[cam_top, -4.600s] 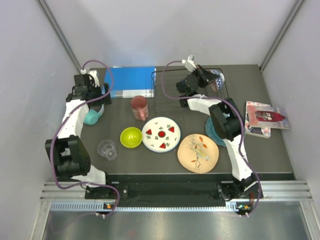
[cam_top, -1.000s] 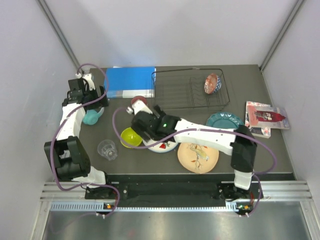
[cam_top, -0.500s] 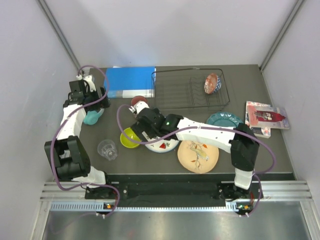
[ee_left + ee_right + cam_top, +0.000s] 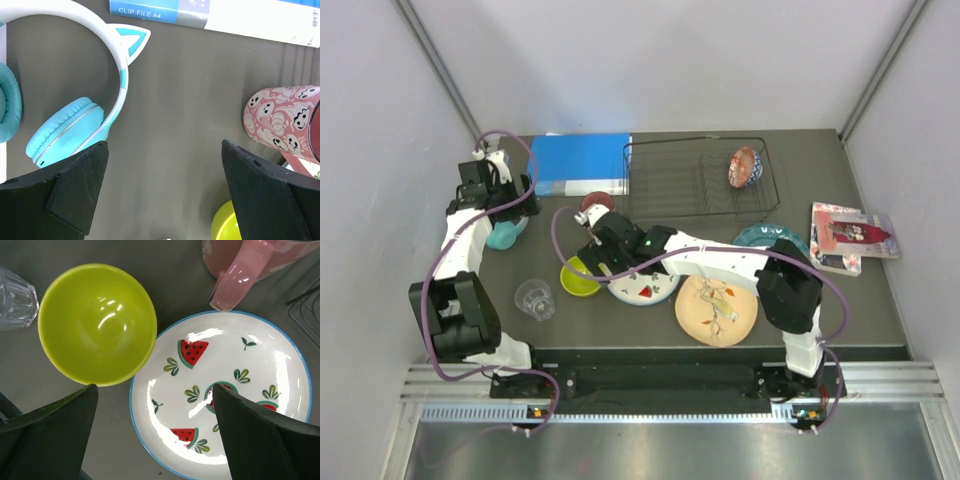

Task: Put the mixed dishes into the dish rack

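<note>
**Both claws spread wide and empty; one bowl in the rack so far**

The right gripper [image 4: 155, 388] hangs with its jaws wide apart and nothing between them. It is poised over the spot where the lime bowl [image 4: 97, 322] meets the white plate with red-and-green marks [image 4: 225, 390]. The bowl is empty and its rim slightly overlaps the plate's edge. The clear glass [image 4: 15, 297] stands just beyond the bowl, also empty. The red tumbler [image 4: 245, 260] sits past the plate, with its pink handle reaching toward it.

The left gripper [image 4: 165, 145] is likewise spread wide and holds nothing, hanging over bare table. The teal cat-ear headphones [image 4: 75, 125] lie to one side of it and the tumbler to the other. The blue book [image 4: 225, 12] lies beyond.

Farther out, the dish rack [image 4: 670, 185] stands at the back of the table [image 4: 550, 240]. It holds only the red patterned bowl [image 4: 745, 167], tipped on its side at the right end. The peach plate [image 4: 715, 305] lies flat near the front edge. The teal scalloped plate [image 4: 765, 238] lies beside the rack, partly hidden by the right arm.
</note>
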You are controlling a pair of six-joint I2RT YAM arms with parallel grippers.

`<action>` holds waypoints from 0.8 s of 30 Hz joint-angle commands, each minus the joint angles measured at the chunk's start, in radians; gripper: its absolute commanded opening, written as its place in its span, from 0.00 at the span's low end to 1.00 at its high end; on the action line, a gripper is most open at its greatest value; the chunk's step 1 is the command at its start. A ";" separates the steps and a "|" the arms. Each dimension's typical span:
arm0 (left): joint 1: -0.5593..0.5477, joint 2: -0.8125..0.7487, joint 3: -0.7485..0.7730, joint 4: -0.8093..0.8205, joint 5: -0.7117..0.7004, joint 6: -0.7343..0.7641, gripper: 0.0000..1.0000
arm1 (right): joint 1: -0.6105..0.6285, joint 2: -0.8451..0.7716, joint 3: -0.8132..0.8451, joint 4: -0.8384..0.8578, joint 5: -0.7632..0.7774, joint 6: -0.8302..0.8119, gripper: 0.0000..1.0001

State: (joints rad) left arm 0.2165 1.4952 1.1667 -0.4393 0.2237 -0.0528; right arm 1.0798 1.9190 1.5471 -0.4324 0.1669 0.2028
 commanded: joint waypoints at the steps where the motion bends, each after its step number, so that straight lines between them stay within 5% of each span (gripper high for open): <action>1: 0.009 -0.001 0.005 0.045 0.000 0.008 0.99 | 0.003 0.035 0.047 0.064 -0.029 -0.026 0.94; 20: 0.007 0.010 -0.012 0.043 -0.024 0.025 0.99 | -0.004 0.236 0.165 0.057 -0.116 -0.052 0.70; 24: 0.007 0.011 -0.018 0.042 -0.024 0.025 0.99 | -0.008 0.255 0.160 0.066 -0.138 -0.048 0.54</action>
State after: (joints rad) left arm 0.2165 1.4990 1.1553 -0.4335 0.2077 -0.0422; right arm 1.0782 2.1548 1.6722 -0.4049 0.0597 0.1581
